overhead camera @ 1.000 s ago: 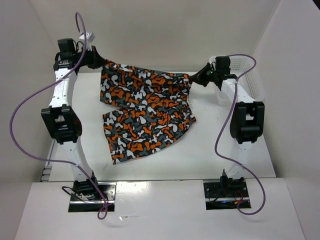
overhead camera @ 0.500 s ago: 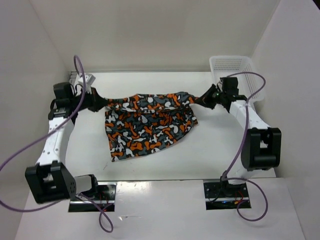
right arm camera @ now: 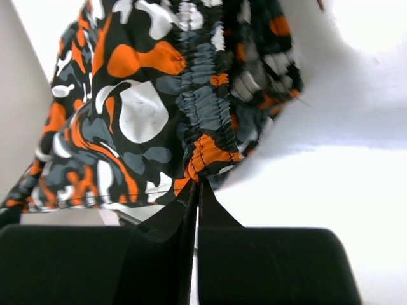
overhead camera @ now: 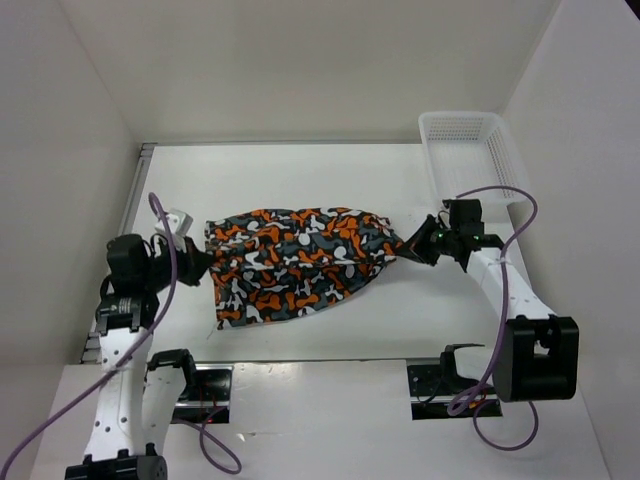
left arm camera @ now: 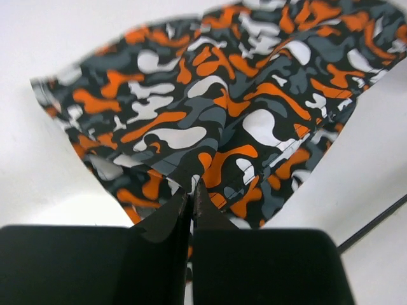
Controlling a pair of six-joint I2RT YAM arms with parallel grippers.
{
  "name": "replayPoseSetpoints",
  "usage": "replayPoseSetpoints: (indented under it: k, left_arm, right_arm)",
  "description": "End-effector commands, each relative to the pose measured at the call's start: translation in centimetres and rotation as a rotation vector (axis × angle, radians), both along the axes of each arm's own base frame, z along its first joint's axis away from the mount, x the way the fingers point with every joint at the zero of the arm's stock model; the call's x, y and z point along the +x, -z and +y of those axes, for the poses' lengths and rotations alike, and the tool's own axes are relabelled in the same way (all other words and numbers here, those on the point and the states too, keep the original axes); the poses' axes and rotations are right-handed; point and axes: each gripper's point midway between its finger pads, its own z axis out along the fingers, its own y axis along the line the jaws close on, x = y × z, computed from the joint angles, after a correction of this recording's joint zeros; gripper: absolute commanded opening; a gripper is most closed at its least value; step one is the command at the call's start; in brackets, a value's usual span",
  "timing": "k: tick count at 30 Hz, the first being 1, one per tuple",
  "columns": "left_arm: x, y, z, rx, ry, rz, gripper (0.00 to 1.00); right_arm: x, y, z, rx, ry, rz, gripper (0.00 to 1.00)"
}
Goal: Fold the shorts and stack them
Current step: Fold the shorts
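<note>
White enclosure under soft, even light

A white table (overhead camera: 300, 175) is boxed in by a back wall (overhead camera: 320, 70), a left wall (overhead camera: 60, 150) and a right wall (overhead camera: 590, 140) (all plain matte white). A white mesh basket (overhead camera: 465, 130) sits in the table's far right corner.

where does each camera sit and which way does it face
Top external: above and behind the bases, looking down on left arm, right arm, shorts, basket.
Left wrist: on the left arm, looking along the left gripper, shut on the shorts.
Right wrist: on the right arm, along the right gripper, shut on their elastic waistband.
Shared by all: the shorts.
</note>
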Motion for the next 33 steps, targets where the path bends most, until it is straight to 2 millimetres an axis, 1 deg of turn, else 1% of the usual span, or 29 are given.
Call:
replayPoseSetpoints:
  k: [1,3,4,5,6,7,8,9,10,11,12,13,14,15,16,17,18,19,20,21,22,23,24,25,26,27,30,31,33]
  left_arm:
    - [-2.5,4.4,0.3,0.035,-0.048,0.109,0.00]
    - [-3.6,5.2,0.0,0.041,-0.044,0.098,0.00]
    - [-4.6,4.9,-0.2,0.046,-0.045,0.062,0.00]
    - [-5.1,5.6,-0.1,0.051,-0.054,0.069,0.00]
    - [-5.7,6.0,0.0,0.055,-0.063,0.073,0.00]
    - [-6.7,6.5,-0.2,0.054,-0.063,0.083,0.01]
    - [-7.2,7.0,-0.2,0.053,-0.062,0.096,0.23]
    - [-7.6,7.7,-0.4,0.047,-0.054,0.104,0.46]
    - [-7.8,8.0,-0.6,0.041,-0.044,0.103,0.67]
    - [-7.7,8.1,-0.8,0.037,-0.036,0.099,0.78]
    - [-7.6,7.8,-0.8,0.039,-0.036,0.081,0.84]
    - [-7.0,7.5,-0.7,0.042,-0.037,0.061,0.92]
    - [-6.7,6.8,-0.6,0.043,-0.037,0.049,0.96]
    - [-6.3,6.8,-0.6,0.039,-0.036,0.081,0.96]
    - [-5.7,6.3,-0.3,0.046,-0.048,0.079,0.97]
    - [-5.2,5.1,0.0,0.053,-0.058,0.065,0.97]
    - [-4.5,5.3,0.2,0.053,-0.064,0.105,0.94]
    - [-3.4,4.6,0.4,0.057,-0.066,0.076,0.85]
    - [-2.8,4.5,0.1,0.058,-0.046,0.071,0.55]
    - [-1.6,4.8,0.2,0.066,-0.046,0.076,0.39]
    - [-1.1,5.1,0.0,0.065,-0.037,0.090,0.28]
    - [0.0,6.0,0.1,0.063,-0.036,0.120,0.17]
    - [0.5,6.6,0.2,0.061,-0.035,0.145,0.15]
    - [1.0,7.2,0.2,0.059,-0.034,0.166,0.15]
    - [1.8,8.7,0.4,0.066,-0.038,0.219,0.15]
    - [2.2,9.4,0.5,0.070,-0.045,0.240,0.15]
    - [3.7,11.7,0.6,0.084,-0.044,0.293,0.15]
    - [4.1,13.5,0.5,0.097,-0.045,0.335,0.15]
    - [4.4,15.1,0.5,0.105,-0.043,0.378,0.15]
  right_arm:
    - [-1.4,0.4,-0.8,-0.036,0.018,-0.002,0.00]
    - [-1.6,-0.1,-0.7,-0.019,0.038,-0.010,0.00]
    - [-2.2,0.7,-0.7,-0.014,0.044,0.019,0.00]
    - [-2.2,0.3,-0.6,-0.003,0.057,0.013,0.00]
    - [-3.0,1.1,-0.6,0.002,0.064,0.040,0.00]
    - [-3.2,1.4,-0.6,0.007,0.070,0.055,0.00]
    - [-3.5,1.4,-0.4,0.024,0.077,0.063,0.05]
    - [-3.7,1.5,-0.4,0.024,0.077,0.063,0.17]
    - [-4.2,1.7,0.1,0.032,0.058,0.073,0.34]
    - [-4.3,1.9,-0.1,0.024,0.064,0.084,0.71]
    - [-3.9,0.9,0.2,0.025,0.053,0.051,0.82]
    - [-4.0,0.7,-0.1,0.011,0.064,0.056,0.88]
    - [-3.6,0.3,-0.7,-0.016,0.102,0.043,0.95]
    - [-2.9,-1.4,-1.0,-0.024,0.126,-0.015,0.95]
    - [-2.4,-2.2,-1.3,-0.037,0.141,-0.045,0.95]
    - [-1.7,-3.0,-1.7,-0.053,0.160,-0.076,0.90]
    - [-0.8,-4.9,-1.7,-0.048,0.162,-0.130,0.78]
    - [0.4,-4.9,-1.0,-0.045,0.141,-0.139,0.62]
    - [1.2,-4.9,-0.5,-0.037,0.134,-0.139,0.44]
    - [2.3,-5.6,0.1,-0.033,0.117,-0.161,0.10]
    - [3.5,-4.3,1.4,-0.023,0.074,-0.133,0.04]
    - [4.7,-4.7,2.0,-0.014,0.069,-0.137,0.00]
    - [5.7,-2.6,2.7,-0.013,0.050,-0.085,0.00]
    - [6.4,-2.0,2.9,-0.008,0.043,-0.076,0.00]
    - [7.3,-1.3,3.0,-0.008,0.043,-0.074,0.00]
    - [7.9,0.5,3.5,-0.013,0.034,-0.038,0.00]
    - [8.5,3.9,2.9,-0.054,0.063,0.012,0.05]
    - [8.0,6.2,2.5,-0.073,0.082,0.074,0.07]
    - [7.8,8.3,1.6,-0.118,0.125,0.113,0.10]
